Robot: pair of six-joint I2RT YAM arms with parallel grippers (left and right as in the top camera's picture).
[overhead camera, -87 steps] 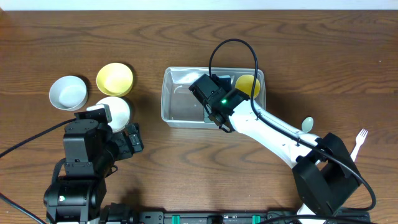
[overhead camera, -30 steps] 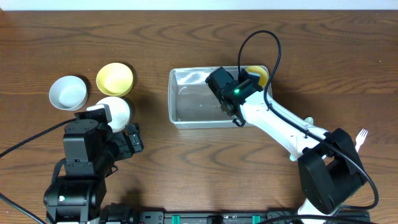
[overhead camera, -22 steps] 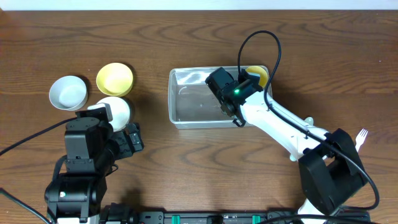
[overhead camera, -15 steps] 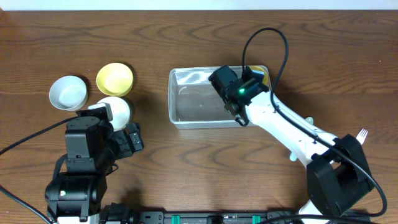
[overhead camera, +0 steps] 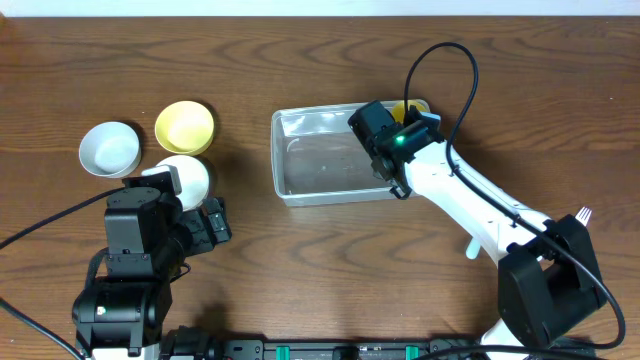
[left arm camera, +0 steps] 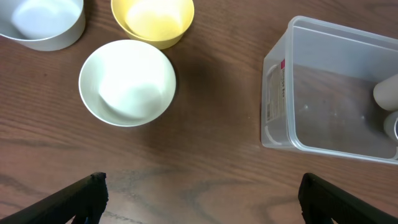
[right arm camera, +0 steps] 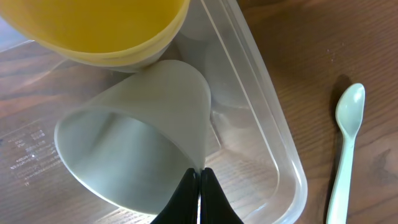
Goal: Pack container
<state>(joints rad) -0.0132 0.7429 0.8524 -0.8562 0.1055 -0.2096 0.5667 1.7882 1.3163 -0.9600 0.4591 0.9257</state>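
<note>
The clear container (overhead camera: 300, 160) lies at the table's middle; it also shows in the left wrist view (left arm camera: 277, 93) and the right wrist view (right arm camera: 273, 143). My right gripper (right arm camera: 199, 173) is shut on the rim of a translucent grey cup (right arm camera: 137, 149), which it holds tilted inside the container's right end. A yellow bowl (right arm camera: 99, 31) sits in that end, right beside the cup, and shows in the overhead view (overhead camera: 408, 107). In the overhead view the right gripper (overhead camera: 385, 140) is over that end. My left gripper (left arm camera: 202, 199) is open and empty over bare table.
Left of the container stand a white bowl (left arm camera: 127, 81), a yellow bowl (left arm camera: 152, 18) and another white bowl (left arm camera: 37, 22). A pale green spoon (right arm camera: 345, 143) lies on the table just right of the container. A white fork (overhead camera: 580, 215) lies at the far right.
My right arm has carried the cup rightward and farther back inside the container, up against the yellow bowl. The container shifted slightly right. The left arm has not moved.
</note>
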